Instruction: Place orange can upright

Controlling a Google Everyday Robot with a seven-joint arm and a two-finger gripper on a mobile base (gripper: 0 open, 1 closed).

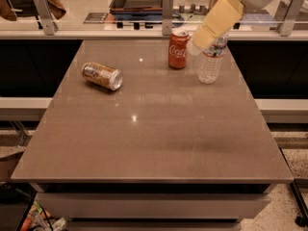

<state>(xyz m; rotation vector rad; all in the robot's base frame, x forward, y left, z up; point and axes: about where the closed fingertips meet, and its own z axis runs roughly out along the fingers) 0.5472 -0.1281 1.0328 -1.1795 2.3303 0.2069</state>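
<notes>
The orange can (101, 75) lies on its side on the left part of the brown table (159, 143), its silver end facing front right. My gripper (196, 43), with its tan covering, hangs in the air at the back right, well to the right of the orange can. It is just in front of the top of the water bottle and beside the red can. It holds nothing that I can see.
A red Coca-Cola can (178, 49) stands upright at the back middle. A clear water bottle (211, 61) stands just right of it. A counter with rail posts (167, 7) runs behind the table. The table's edges drop off to the floor.
</notes>
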